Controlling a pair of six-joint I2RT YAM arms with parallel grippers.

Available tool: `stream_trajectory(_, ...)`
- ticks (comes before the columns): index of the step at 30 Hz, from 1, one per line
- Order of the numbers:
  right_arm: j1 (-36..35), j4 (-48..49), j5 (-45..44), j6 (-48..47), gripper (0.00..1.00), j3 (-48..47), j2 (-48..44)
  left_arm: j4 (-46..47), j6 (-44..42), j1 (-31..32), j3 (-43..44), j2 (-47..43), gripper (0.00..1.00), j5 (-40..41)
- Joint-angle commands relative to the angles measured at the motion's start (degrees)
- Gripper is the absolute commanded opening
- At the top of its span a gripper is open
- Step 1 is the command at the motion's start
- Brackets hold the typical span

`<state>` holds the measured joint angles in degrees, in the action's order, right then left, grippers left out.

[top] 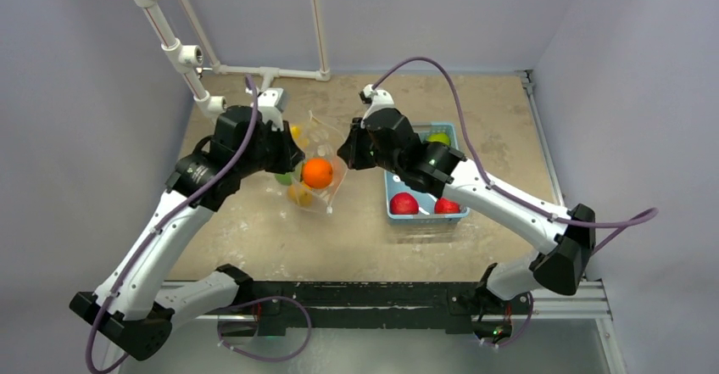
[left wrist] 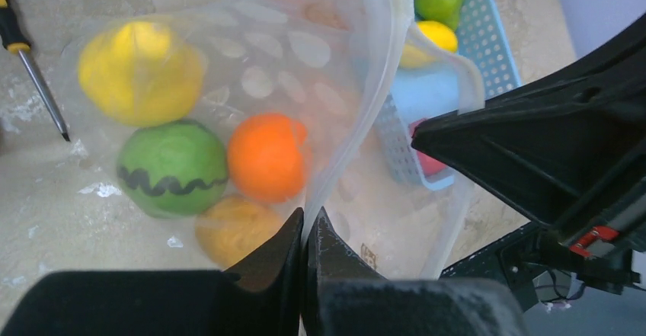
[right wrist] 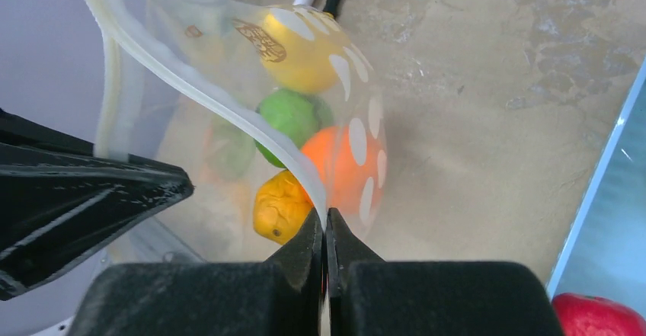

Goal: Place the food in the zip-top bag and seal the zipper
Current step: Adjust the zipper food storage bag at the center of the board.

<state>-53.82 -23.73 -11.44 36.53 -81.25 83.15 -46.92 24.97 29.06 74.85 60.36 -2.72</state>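
Pinching the zipper (left wrist: 378, 84) at one end of the bag (left wrist: 305, 54) mouth, the left tool (left wrist: 306, 218) has its fingers pressed fully together on the strip. The right tool (right wrist: 324, 218) is clamped just as tightly on the zipper at the other end. Between them the mouth gapes, its two lips apart.

Through the clear plastic show a yellow fruit (left wrist: 141, 69), a striped green fruit (left wrist: 174, 168), an orange (left wrist: 267, 157) and a dull yellow fruit (left wrist: 236, 229), bunched at the bag's closed end. From above, the tool tips and the bag mouth between them are in plain view, and each wrist view has the other arm's black body close beside the open lip.

Just right of the bag, on the right half of the surface (top: 280, 230), sits the blue basket (top: 421, 218). Two red fruits (top: 404, 203) lie at its near end, and a green fruit (top: 438, 139) and a second yellow fruit (left wrist: 434, 37) at its far end. A screwdriver (left wrist: 30, 69) lies on the surface beyond the bag. A white pipe frame (top: 178, 52) stands at the back-left corner and runs along the back edge.
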Motion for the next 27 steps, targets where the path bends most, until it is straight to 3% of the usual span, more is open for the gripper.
stream_trajectory(1, 1.21, 3.72, 0.77, -0.36, 0.00, 6.26, 2.98, 2.88, 2.13, 0.16, -8.86, 2.84, 0.00, 0.90)
stream_trajectory(6, 1.35, 6.30, 3.32, 0.25, 0.00, 8.70, 4.25, 4.70, 2.73, 0.16, -11.91, 3.17, 0.00, -1.36)
stream_trajectory(17, 1.35, -1.56, -1.71, -0.81, 0.00, -1.71, 0.69, -4.83, 1.01, 0.21, 4.86, 1.24, 0.00, 1.44)
stream_trajectory(23, 1.35, -3.21, -1.26, -0.61, 0.00, -1.12, -0.95, -5.93, 2.40, 0.20, 3.78, 0.62, 0.00, -0.56)
stream_trajectory(27, 1.35, -1.54, 2.75, 0.20, 0.00, 4.61, -1.18, -4.35, 3.13, 0.19, 0.41, 0.20, 0.00, -0.80)
